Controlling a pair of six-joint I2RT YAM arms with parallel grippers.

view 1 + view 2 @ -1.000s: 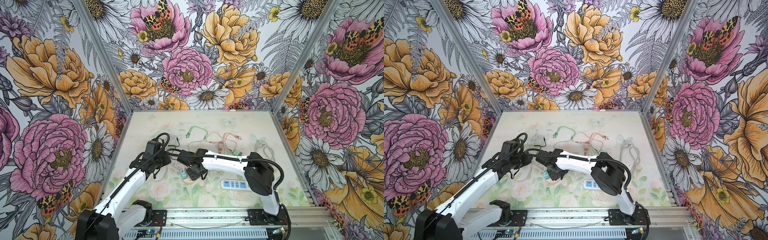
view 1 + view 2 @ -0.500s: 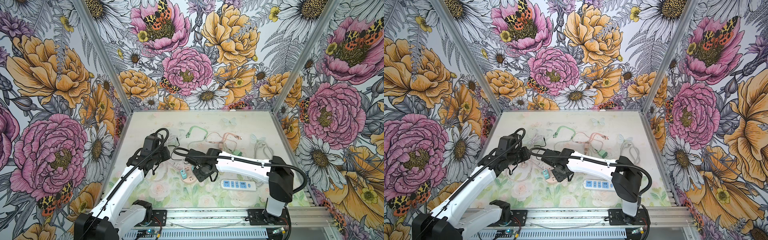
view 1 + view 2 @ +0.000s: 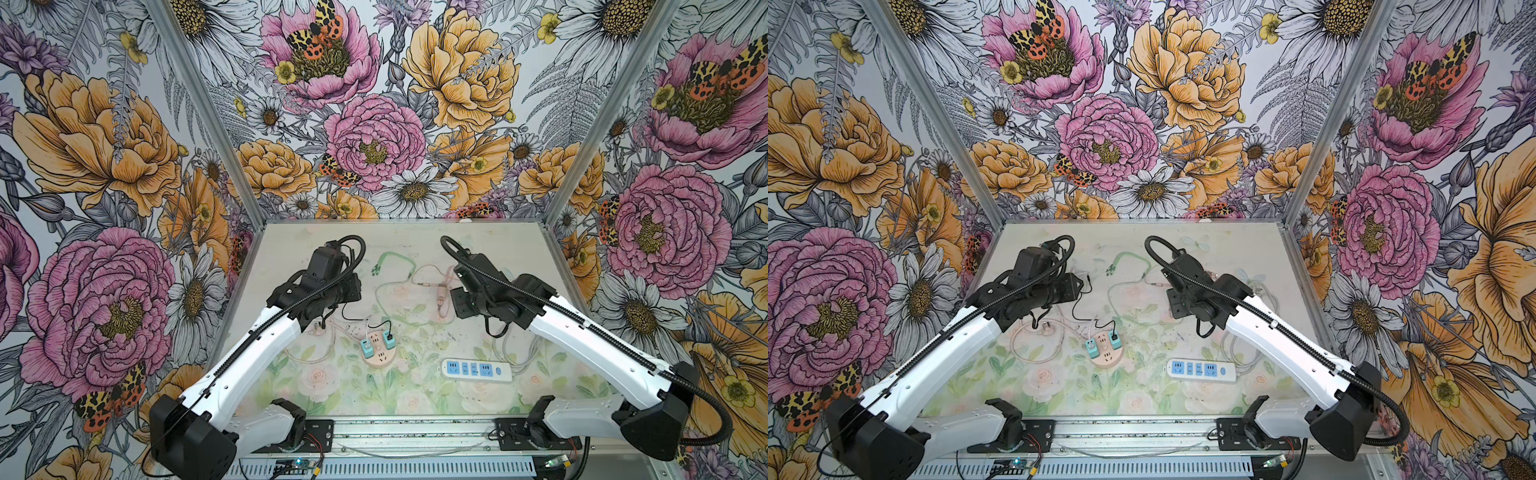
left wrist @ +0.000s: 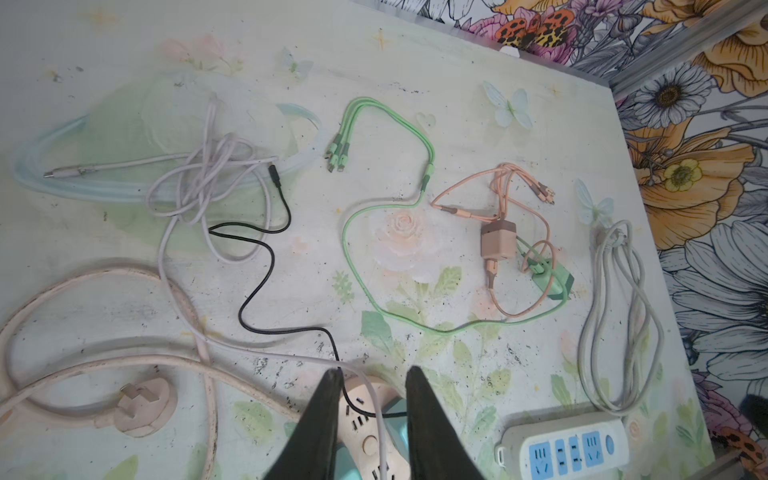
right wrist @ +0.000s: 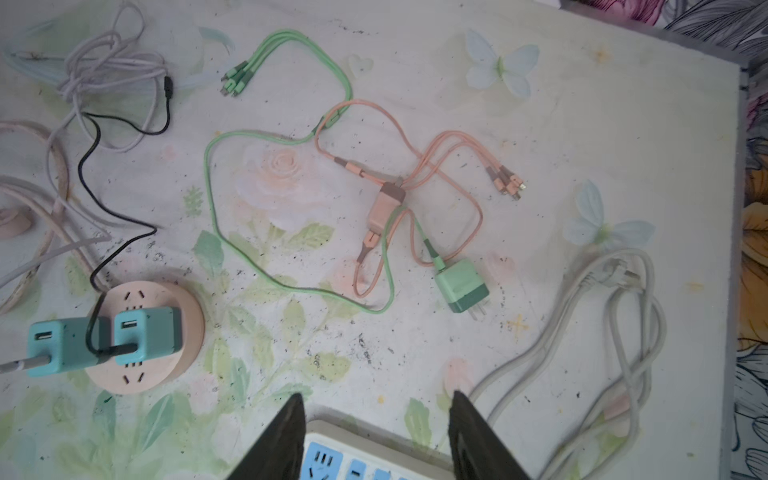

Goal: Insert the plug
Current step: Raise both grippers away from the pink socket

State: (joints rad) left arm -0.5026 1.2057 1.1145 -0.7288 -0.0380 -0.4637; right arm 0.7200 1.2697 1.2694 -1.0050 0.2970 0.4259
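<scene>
A floral-printed desk (image 3: 407, 237). Above it, the left end effector (image 4: 374, 371) and right end effector (image 5: 376, 395) hover, fingers spread, holding nothing. A white power strip (image 3: 476, 370) lies near a round pink socket hub (image 3: 377, 358). A teal charger plug (image 3: 389, 341) with a black cable sits inserted in the hub.

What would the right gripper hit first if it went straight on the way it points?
Most likely bare table just beyond the white power strip showing between the right gripper's open jaws; the green cable loop lies farther on. Depth is unclear.
</scene>
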